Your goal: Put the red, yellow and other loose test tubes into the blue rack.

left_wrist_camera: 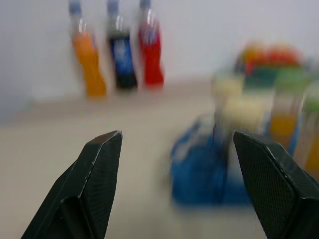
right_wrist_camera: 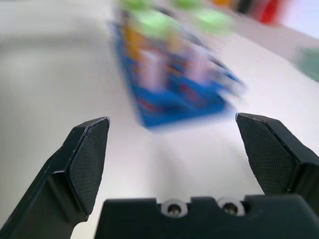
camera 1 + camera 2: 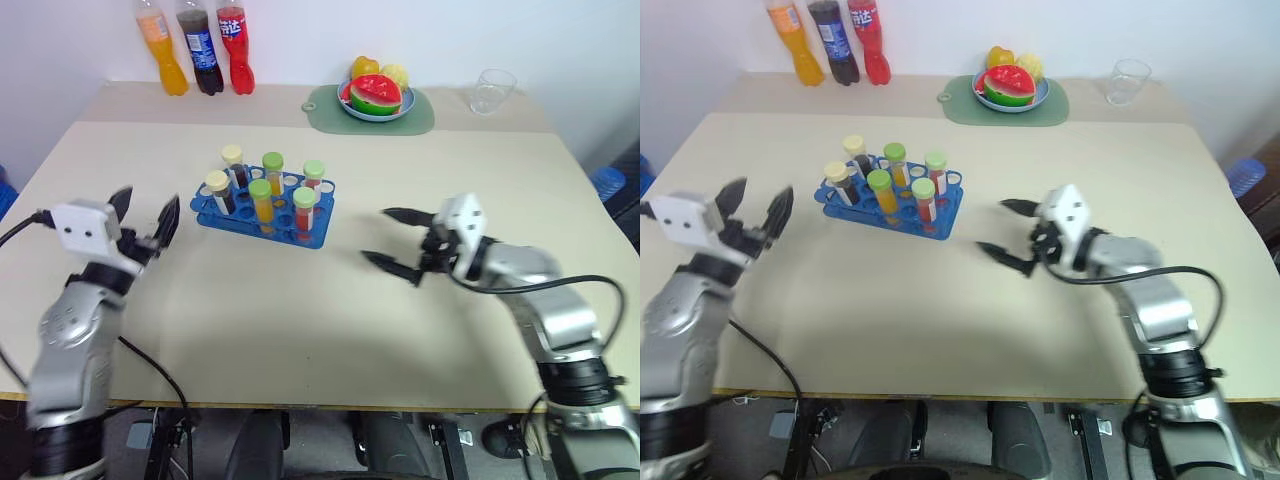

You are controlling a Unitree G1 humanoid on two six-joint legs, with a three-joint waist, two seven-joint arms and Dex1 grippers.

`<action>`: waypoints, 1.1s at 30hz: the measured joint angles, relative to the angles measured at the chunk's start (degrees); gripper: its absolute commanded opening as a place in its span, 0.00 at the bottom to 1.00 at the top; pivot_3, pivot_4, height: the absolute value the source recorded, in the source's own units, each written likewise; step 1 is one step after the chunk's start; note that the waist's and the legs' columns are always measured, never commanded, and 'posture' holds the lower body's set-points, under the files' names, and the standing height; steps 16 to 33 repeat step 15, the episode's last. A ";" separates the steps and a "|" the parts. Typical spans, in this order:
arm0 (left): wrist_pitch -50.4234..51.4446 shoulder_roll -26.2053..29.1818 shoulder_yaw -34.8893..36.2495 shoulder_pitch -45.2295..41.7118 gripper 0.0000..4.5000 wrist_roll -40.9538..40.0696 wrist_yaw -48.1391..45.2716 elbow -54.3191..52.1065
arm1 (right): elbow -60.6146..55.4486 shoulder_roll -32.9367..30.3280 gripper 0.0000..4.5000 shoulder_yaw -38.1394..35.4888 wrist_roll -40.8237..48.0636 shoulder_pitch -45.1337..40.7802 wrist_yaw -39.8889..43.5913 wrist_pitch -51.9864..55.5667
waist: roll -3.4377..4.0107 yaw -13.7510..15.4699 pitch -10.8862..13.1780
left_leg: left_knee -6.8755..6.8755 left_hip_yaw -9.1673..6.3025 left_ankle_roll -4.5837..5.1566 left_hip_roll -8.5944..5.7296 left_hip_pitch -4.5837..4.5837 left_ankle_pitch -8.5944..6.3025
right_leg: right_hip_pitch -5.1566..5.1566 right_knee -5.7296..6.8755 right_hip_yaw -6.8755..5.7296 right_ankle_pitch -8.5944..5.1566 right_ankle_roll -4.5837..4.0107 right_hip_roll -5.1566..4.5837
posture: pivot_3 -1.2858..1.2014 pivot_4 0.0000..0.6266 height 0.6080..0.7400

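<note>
The blue rack [image 3: 300, 228] stands on the beige table, left of centre. Several test tubes [image 3: 262, 200] with cream and green caps stand upright in it, holding yellow, red and dark liquid. Loose test tubes are out of view; every tube I see is in the rack. My left gripper [image 3: 148, 198] hovers to the left of the rack, open and empty. To the right of the rack my right gripper [image 3: 376, 235] is wide open and empty, pointing toward it. The left wrist view has the blurred rack [image 1: 199, 174] past the open left gripper [image 1: 177, 137]. The right wrist view shows the rack [image 2: 174, 99] beyond the open right gripper [image 2: 172, 119].
Three soda bottles [image 3: 205, 45] stand at the back left against the wall. A plate of fruit [image 3: 376, 98] rests on a green mat [image 3: 420, 118] at the back, with a clear glass [image 3: 492, 90] to its right. Bare tabletop lies between rack and front edge.
</note>
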 measured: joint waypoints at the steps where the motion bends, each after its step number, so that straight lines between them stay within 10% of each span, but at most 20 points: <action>1: 2.12 2.21 0.63 2.93 0.81 -0.94 -2.04 -1.51 | 0.73 -1.95 1.00 -1.46 0.22 0.82 0.95 0.29 | 0.01 0.00 0.00 | -0.01 0.02 0.03 0.00 0.02 -0.02 | 0.03 -0.02 0.00 0.00 -0.01 0.00 | 0.52 0.24 0.95; 8: 10.40 6.94 7.80 14.37 0.81 -5.51 -10.37 -5.90 | 8.93 -8.40 1.00 -6.51 0.59 3.66 5.66 -0.31 | 0.04 -0.38 0.03 | -0.09 0.13 0.05 0.14 0.44 -0.03 | 0.31 -0.01 0.08 -0.06 -0.10 0.16 | 0.52 0.24 0.95; 33: 13.62 5.33 8.87 14.56 0.81 -6.03 -9.31 -9.64 | 12.35 -8.36 1.00 -6.29 -0.25 3.42 6.60 -3.39 | 0.06 -0.38 0.03 | -0.09 0.14 0.05 0.18 0.50 -0.03 | 0.36 0.00 0.14 -0.06 -0.10 0.22 | 0.52 0.24 0.95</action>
